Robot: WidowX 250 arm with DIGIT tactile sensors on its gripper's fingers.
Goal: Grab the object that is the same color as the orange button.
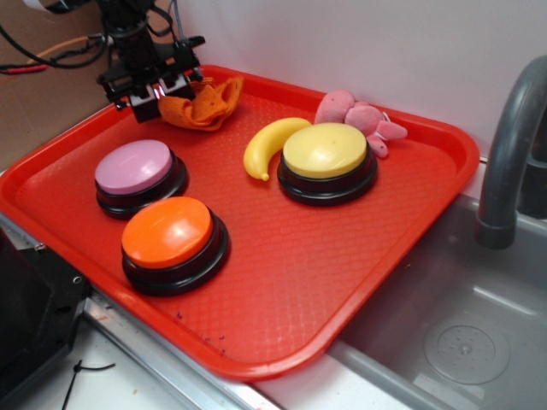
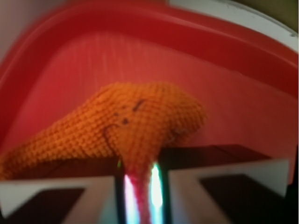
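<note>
The orange knitted cloth (image 1: 205, 102) lies bunched at the tray's back left corner. My gripper (image 1: 161, 92) stands over its left end, shut on a fold of it. In the wrist view the cloth (image 2: 135, 121) fills the middle, and a pinched strip of it runs down between my two pads at the gripper (image 2: 140, 186). The orange button (image 1: 167, 232), with its glossy dome and black base, sits at the tray's front left, well apart from the gripper.
On the red tray (image 1: 342, 282) also stand a pink-topped button (image 1: 134, 168) and a yellow-topped button (image 1: 325, 152), with a yellow banana (image 1: 267, 145) and a pink plush toy (image 1: 357, 118) behind. A grey faucet (image 1: 508, 145) and sink (image 1: 461, 325) lie to the right.
</note>
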